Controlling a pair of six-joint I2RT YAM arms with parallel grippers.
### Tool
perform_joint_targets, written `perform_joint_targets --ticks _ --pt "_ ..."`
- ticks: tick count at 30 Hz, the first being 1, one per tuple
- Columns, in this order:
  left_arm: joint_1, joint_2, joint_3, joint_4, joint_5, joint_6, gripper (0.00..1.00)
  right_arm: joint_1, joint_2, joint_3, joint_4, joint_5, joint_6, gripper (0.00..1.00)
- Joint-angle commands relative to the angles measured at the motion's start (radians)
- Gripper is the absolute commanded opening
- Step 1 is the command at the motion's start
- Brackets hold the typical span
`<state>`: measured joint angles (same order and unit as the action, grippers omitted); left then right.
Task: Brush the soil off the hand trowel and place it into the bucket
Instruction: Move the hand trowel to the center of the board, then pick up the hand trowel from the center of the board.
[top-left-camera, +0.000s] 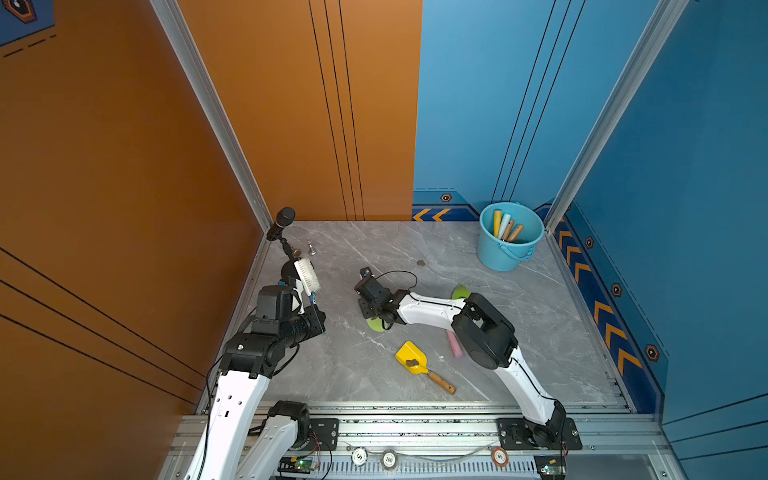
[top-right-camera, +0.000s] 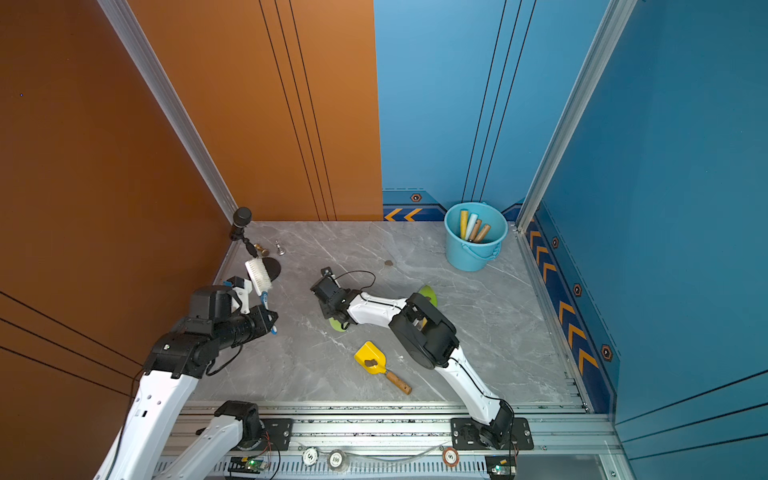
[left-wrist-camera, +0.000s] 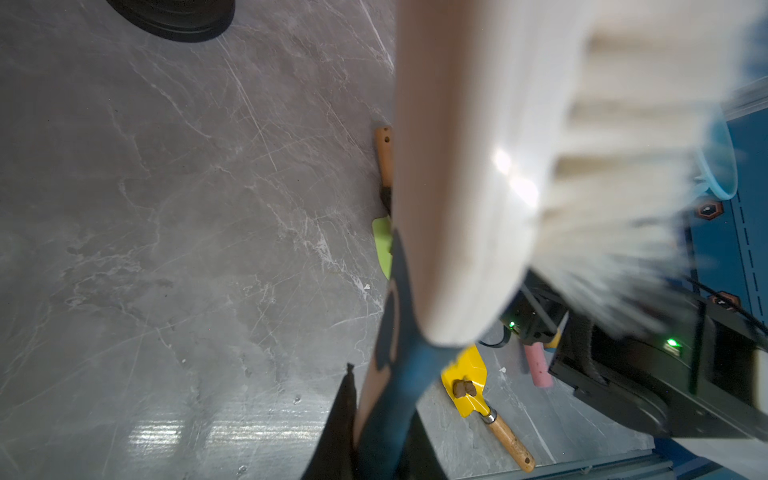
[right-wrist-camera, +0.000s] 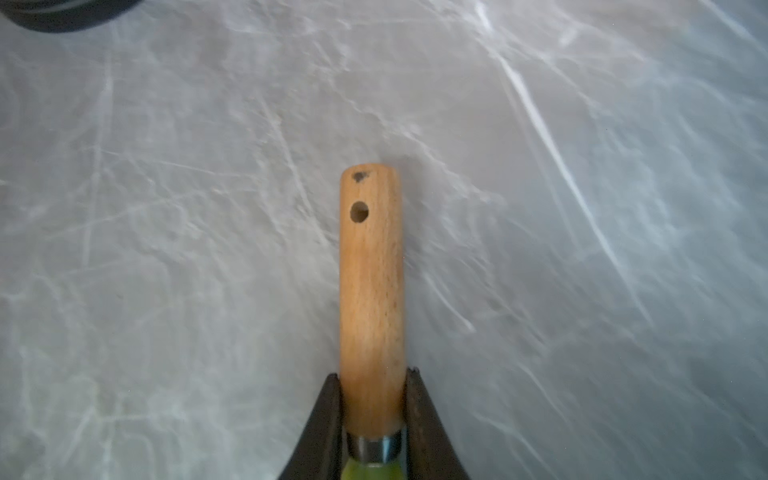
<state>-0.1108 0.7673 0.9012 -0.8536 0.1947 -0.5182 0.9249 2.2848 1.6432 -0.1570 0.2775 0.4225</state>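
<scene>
A grey, white-veined, marble-look tabletop (top-left-camera: 540, 324) sits in a booth of smooth panels, orange on the left and blue on the right, edged with ribbed aluminium rails and orange chevron stripes. In the far right corner stands the bucket (top-left-camera: 498, 253), a round light-blue plastic pail with a thin bail handle hanging down its front. Four tool handles lean inside it: one yellow, one pale, two of bare wood.

Near the front middle lies the yellow trowel (top-left-camera: 405, 352). Its glossy scoop-shaped blade carries a dark, crumbly lump of soil (top-left-camera: 412, 363), and its wooden handle points toward the front rail. A pink cylinder (top-left-camera: 455, 347) pokes out from under the right arm near it.

The right tool (right-wrist-camera: 372, 374) is pressed onto the pale-grained wooden handle of the green trowel (top-left-camera: 376, 325), next to its metal ferrule; the handle's end has a round drilled hole. The green blade shows low over the middle of the tabletop, and I cannot tell whether it is lifted clear.

The left tool (top-left-camera: 316, 316) pinches the blue handle of the brush (top-left-camera: 306, 275), held up near the left edge, its white bristles dense.

A small brown lump (top-left-camera: 421, 262) lies alone farther back. Round chips (top-left-camera: 389, 459) lie on the front rail; one reads "100", another bears a dollar sign.
</scene>
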Motion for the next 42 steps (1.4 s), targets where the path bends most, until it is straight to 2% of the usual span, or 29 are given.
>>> perform_joint_targets --ticks 1,7,10,15,19,25,34,41,42 --pt "-0.009 0.009 -0.016 0.053 0.032 -0.006 0.00 -0.049 -0.101 -0.130 0.049 0.106 0.094 0.17" --pt "-0.029 0.055 -0.011 0.097 0.046 -0.004 0.00 -0.117 -0.174 -0.276 0.131 0.037 0.138 0.24" --pt "-0.041 0.074 -0.003 0.106 0.039 0.000 0.00 -0.128 -0.175 -0.264 0.108 0.005 0.158 0.35" --pt "-0.066 0.088 -0.001 0.125 0.023 -0.002 0.00 -0.149 -0.164 -0.168 0.011 -0.073 0.186 0.48" --pt "-0.079 0.099 -0.003 0.137 0.010 -0.005 0.00 -0.185 -0.113 -0.031 -0.144 -0.141 0.201 0.49" --pt "-0.098 0.104 -0.005 0.152 -0.014 -0.015 0.00 -0.216 -0.039 0.080 -0.241 -0.172 0.172 0.50" --pt "-0.105 0.108 0.003 0.151 -0.034 -0.015 0.00 -0.216 0.001 0.109 -0.171 -0.209 0.022 0.52" --pt "-0.115 0.106 -0.006 0.151 -0.046 -0.023 0.00 -0.215 0.077 0.207 -0.232 -0.193 0.003 0.53" --pt "-0.116 0.107 -0.008 0.151 -0.050 -0.025 0.00 -0.249 0.093 0.234 -0.250 -0.193 0.011 0.52"
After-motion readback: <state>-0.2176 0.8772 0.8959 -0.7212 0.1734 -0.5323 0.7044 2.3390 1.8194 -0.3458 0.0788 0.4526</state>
